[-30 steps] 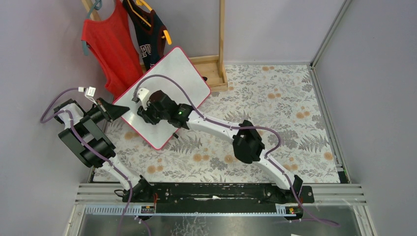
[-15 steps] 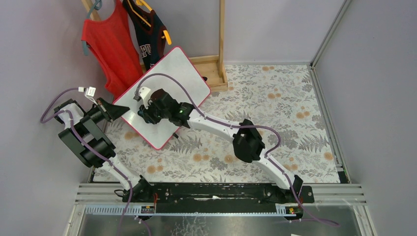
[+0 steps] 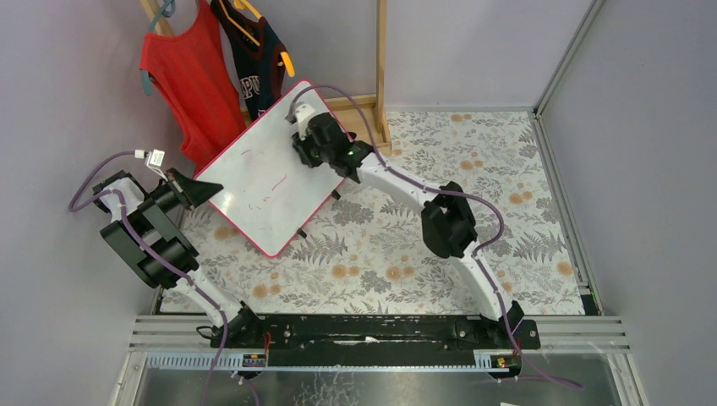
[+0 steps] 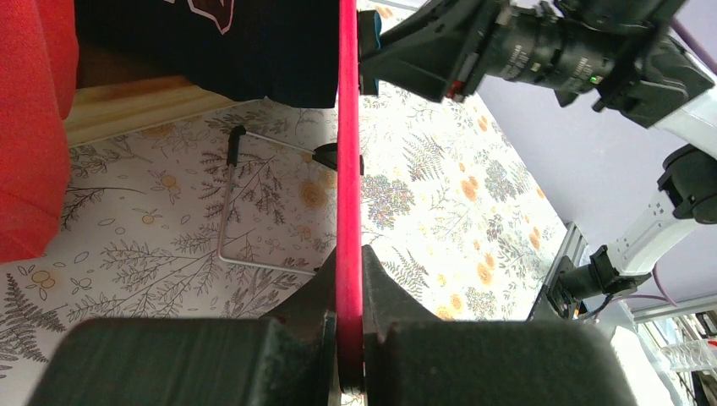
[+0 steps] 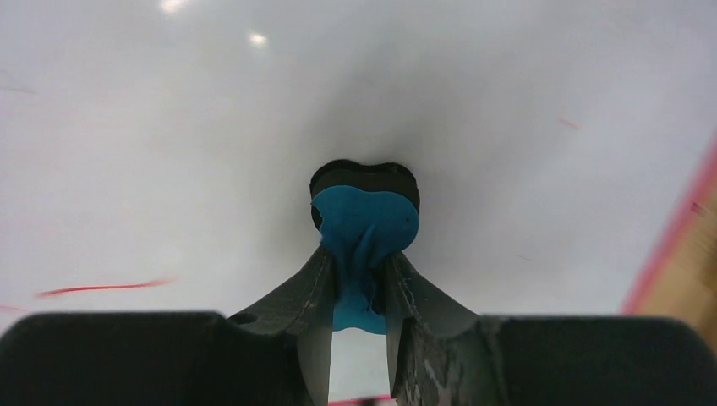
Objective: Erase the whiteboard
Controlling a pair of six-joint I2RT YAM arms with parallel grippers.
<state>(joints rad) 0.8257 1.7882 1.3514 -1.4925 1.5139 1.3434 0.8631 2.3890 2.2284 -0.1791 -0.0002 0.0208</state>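
The whiteboard (image 3: 254, 173), white with a pink-red frame, stands tilted at the back left. Faint red marks (image 3: 272, 183) show on its middle. My left gripper (image 3: 199, 191) is shut on the board's left edge. In the left wrist view the red frame (image 4: 347, 152) runs up between the left gripper's (image 4: 348, 283) fingers. My right gripper (image 3: 304, 142) is over the board's upper right part. It (image 5: 362, 269) is shut on a blue eraser pad (image 5: 365, 218) with a black base, pressed against the white surface (image 5: 169, 169). A red stroke (image 5: 101, 288) lies to the left.
A red shirt (image 3: 190, 76) and a dark shirt (image 3: 254, 55) hang on a wooden rack (image 3: 380, 68) behind the board. The board's wire stand (image 4: 224, 203) rests on the floral cloth (image 3: 440, 161). Grey walls stand left and right, with a metal rail (image 3: 562, 211) on the right.
My right gripper with the eraser has moved from the board's lower middle up to its upper right. Faint red marks in the middle now show. The left gripper has not moved.
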